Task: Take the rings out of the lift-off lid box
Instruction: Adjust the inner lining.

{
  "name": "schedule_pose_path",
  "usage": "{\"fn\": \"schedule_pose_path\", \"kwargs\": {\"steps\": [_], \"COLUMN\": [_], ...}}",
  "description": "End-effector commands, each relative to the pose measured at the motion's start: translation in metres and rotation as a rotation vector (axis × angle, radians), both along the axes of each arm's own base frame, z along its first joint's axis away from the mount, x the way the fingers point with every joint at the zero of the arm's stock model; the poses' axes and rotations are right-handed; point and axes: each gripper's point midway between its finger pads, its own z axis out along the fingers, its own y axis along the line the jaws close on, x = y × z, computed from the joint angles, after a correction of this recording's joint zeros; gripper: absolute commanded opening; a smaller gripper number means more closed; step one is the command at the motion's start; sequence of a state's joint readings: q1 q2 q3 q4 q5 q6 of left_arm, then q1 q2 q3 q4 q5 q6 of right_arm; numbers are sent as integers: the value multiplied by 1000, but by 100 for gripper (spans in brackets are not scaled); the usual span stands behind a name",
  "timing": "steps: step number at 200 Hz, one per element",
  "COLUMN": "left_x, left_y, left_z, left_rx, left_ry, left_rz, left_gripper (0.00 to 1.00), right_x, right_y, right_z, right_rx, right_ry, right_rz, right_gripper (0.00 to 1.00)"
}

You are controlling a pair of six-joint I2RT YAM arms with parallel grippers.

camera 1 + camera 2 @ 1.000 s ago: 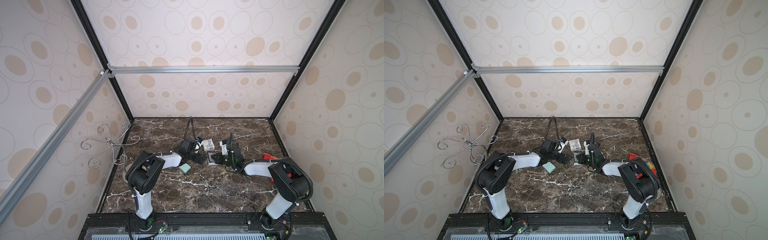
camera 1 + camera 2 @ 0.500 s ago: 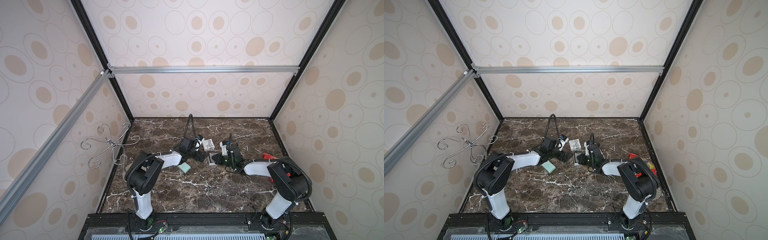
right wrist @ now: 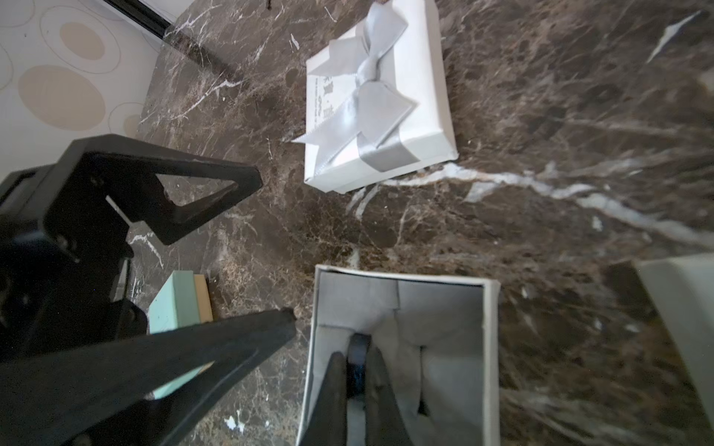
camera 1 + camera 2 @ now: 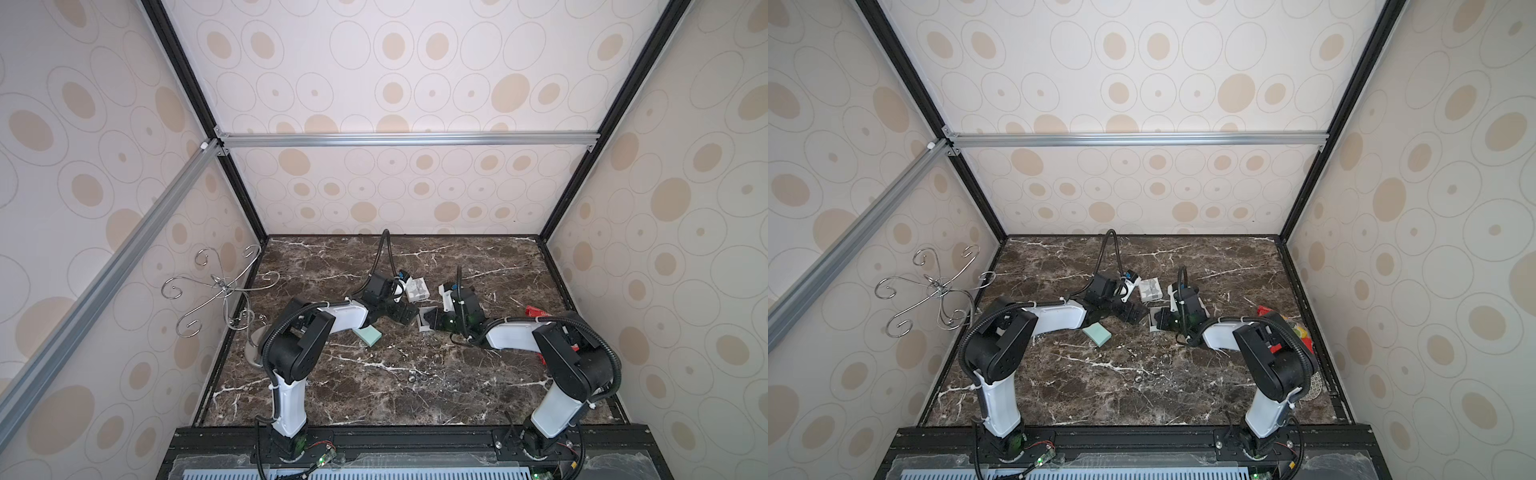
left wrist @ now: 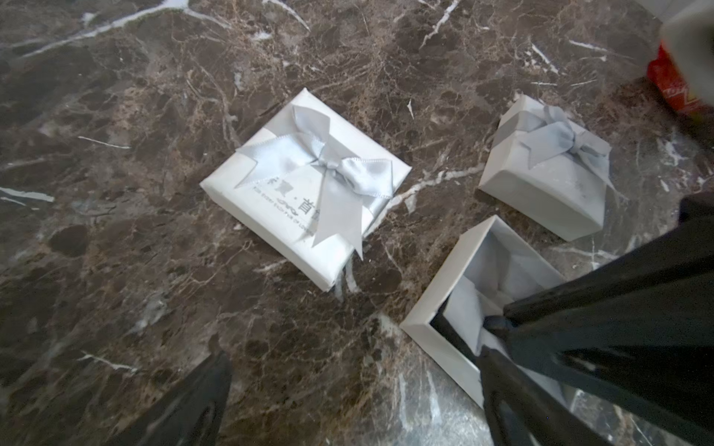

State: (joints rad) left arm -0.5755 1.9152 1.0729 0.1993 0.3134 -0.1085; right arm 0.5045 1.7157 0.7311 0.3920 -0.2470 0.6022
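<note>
The open white lift-off lid box (image 3: 487, 347) (image 5: 432, 309) (image 4: 424, 319) stands mid-table with grey padding inside. My right gripper (image 3: 357, 355) (image 4: 432, 322) reaches into it, shut on a dark ring (image 3: 358, 341) that sits in the padding slot. The lid (image 5: 305, 189) (image 3: 378, 96) (image 4: 417, 289), tied with a silver bow, lies flat behind the box. Two more tiny rings (image 4: 412, 378) (image 4: 1136, 379) lie on the marble nearer the front. My left gripper (image 5: 347, 405) (image 4: 405, 313) hangs open and empty just left of the box, one of its fingers (image 3: 201, 185) beside the box wall.
A second small closed bow box (image 5: 548, 173) sits close to the open one. A mint-green pad (image 4: 365, 334) (image 3: 177, 297) lies under the left arm. A curly silver wire stand (image 4: 220, 291) stands at the left wall, and red packets (image 4: 536, 311) lie at the right edge.
The left wrist has edged slightly toward the back. The right gripper stays shut inside the box.
</note>
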Motion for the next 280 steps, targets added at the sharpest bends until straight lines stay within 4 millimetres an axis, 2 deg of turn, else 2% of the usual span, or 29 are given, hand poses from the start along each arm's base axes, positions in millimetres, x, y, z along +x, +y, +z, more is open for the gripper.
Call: {"fn": "schedule_pose_path", "kwargs": {"steps": [1, 40, 102, 188, 280], "left_x": [5, 3, 1, 1, 1], "left_y": [-11, -13, -6, -6, -5], "left_z": [7, 1, -12, -12, -10], "left_rx": [7, 37, 115, 125, 138], "left_ry": [-18, -13, -5, -10, -16], "left_rz": [-10, -13, 8, 8, 6], "left_gripper": [99, 99, 99, 99, 99], "right_x": [4, 4, 3, 2, 2], "right_y": [-2, -1, 1, 6, 5], "right_z": [-1, 0, 13, 31, 36], "right_rx": [-20, -14, 12, 76, 110], "right_ry": [1, -2, -34, -78, -103], "right_rz": [-8, -6, 3, 16, 1], "right_gripper": [0, 0, 0, 0, 0]}}
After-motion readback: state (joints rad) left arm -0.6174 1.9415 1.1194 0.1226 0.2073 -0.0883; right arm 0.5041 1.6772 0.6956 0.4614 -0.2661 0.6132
